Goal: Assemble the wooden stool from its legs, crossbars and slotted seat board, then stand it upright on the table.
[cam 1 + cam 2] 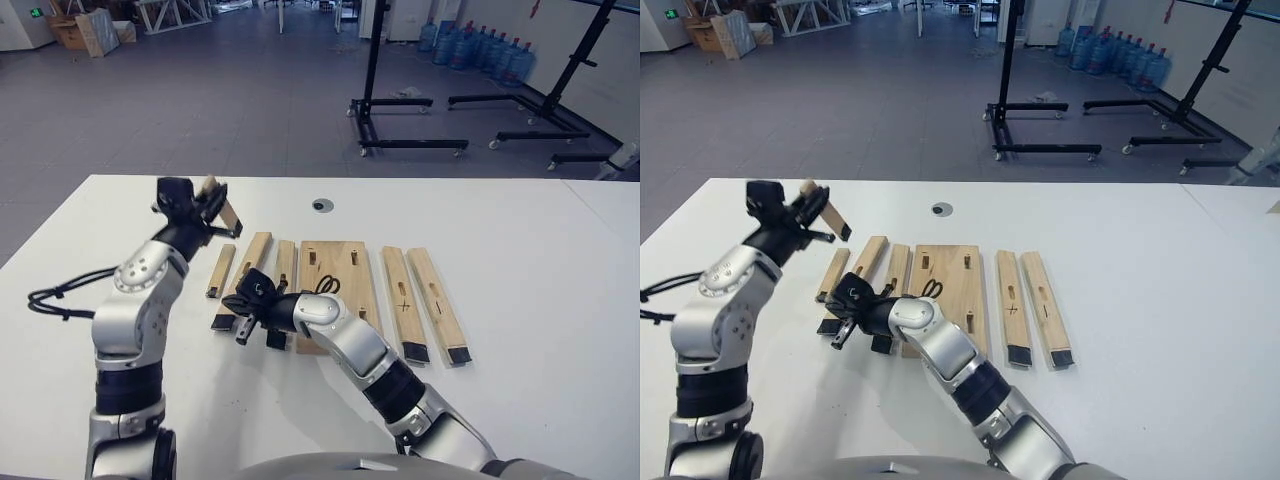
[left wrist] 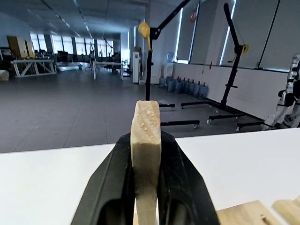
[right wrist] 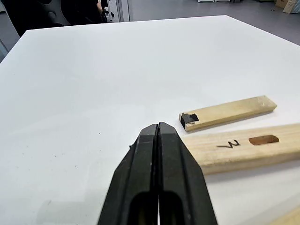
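On the white table: pale wooden parts are laid flat in a row, side by side, long sides running away from the robot.
Seat board: a flat rectangular wooden board with slots is placed mid-row; its near end is covered by the right forearm.
Right of the board: a long slotted wooden leg with a black cap at its near end is laid just beside a second capped wooden leg.
Left of the board: a narrow wooden bar is followed by a longer slotted wooden piece, then by a short wooden crossbar at the outer left.
Left gripper: raised above the far left part of the table and clamped on a short pale wooden stick, which is pinched between both fingers and held tilted.
Right gripper: fingers are pressed together with nothing between them; it is held low at the near ends of the left-hand pieces. It is not touching the table.
Table detail: a small round grey grommet is set beyond the board's far end.
Floor behind: black wheeled metal stands are parked.
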Robot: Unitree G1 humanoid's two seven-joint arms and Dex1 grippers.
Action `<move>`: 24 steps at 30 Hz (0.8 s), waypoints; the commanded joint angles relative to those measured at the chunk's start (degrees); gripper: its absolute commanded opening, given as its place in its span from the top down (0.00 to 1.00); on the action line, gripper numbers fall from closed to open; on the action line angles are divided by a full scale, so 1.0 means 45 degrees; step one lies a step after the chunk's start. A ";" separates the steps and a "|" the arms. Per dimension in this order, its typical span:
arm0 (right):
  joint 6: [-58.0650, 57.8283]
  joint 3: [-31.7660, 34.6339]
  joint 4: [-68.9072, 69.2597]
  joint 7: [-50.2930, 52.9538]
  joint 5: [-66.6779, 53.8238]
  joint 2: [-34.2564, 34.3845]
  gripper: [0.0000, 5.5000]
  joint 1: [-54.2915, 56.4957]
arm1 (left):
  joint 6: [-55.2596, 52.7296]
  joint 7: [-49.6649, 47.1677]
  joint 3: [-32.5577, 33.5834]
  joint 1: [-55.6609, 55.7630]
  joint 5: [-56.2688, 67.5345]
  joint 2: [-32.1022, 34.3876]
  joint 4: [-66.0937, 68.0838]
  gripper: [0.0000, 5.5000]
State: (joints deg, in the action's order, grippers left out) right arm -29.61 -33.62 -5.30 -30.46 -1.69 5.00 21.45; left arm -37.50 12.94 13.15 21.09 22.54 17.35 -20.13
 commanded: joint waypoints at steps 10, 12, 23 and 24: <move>-0.3229 0.3906 0.4088 -0.1509 -0.0800 -0.5446 1.00 -0.0012 | -0.5223 -0.3126 0.1128 0.0048 0.2130 -0.1513 -0.2547 0.93; -0.3575 0.4141 0.3986 -0.1306 -0.1188 -0.4910 1.00 0.0232 | -0.5163 -0.3147 0.0984 0.0022 0.2092 -0.1491 -0.2683 0.93; -0.4978 0.1064 0.2878 -0.1202 -0.1138 -0.3685 0.90 0.1768 | -0.4644 -0.3109 0.0190 -0.0558 0.1646 -0.1552 -0.2861 0.93; -0.4872 0.0784 0.2706 -0.1234 -0.0973 -0.3737 0.85 0.1918 | -0.4614 -0.3131 0.0175 -0.0563 0.1637 -0.1572 -0.2867 0.93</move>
State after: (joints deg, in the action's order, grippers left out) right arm -52.09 -28.35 8.14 -36.00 -7.38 -11.12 27.98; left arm -58.73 -0.71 14.24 18.67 30.62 10.51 -32.97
